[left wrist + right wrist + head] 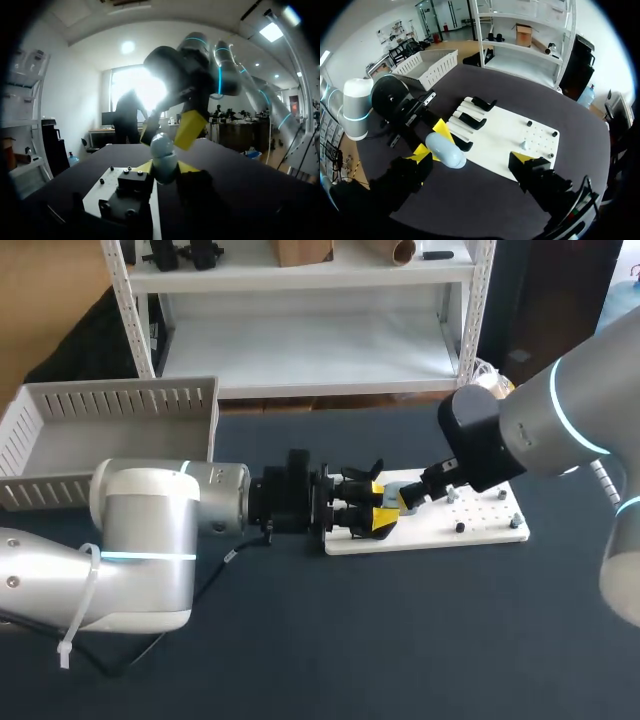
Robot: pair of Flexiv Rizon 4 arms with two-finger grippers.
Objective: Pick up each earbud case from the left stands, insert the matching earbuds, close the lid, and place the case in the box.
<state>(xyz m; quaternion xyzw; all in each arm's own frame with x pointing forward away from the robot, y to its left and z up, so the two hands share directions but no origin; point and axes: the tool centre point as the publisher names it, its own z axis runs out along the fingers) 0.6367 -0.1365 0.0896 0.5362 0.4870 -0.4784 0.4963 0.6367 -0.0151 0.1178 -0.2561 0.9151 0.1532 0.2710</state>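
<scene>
Dark table (400,640); both arms meet over its middle.

Left arm (150,540): enters from the left and lies low and level across the table, wrist aimed at the board.

Right arm (560,410): enters from the right and slopes down toward the same spot.

White slotted box (110,405): at the far left of the table, behind the left arm and well apart from the grippers.

White board (480,525): flat on the table at centre-right. The black stands (475,120) sit in a row along the end nearest the left arm. The other end has rows of small holes with a few small dark studs (554,134). A tiny pale piece (522,145) stands among them; I cannot tell what it is.

Left gripper (166,167): its yellow tips press on the earbud case from two sides, pinching its near part. It hangs over the stand end of the board.

Right gripper (471,156): fingers spread wide, nose to nose with the left gripper. One tip is just beside the case and the other is well off to the far side. Neither tip is seen to touch it.

Earbud case (445,150): pale blue, smooth and rounded. It is held off the board, just beside the nearest stand. It sticks out roughly level from the left gripper's tips, with its top towards the right gripper. I cannot make out the lid seam, so I cannot tell the lid's state.
</scene>
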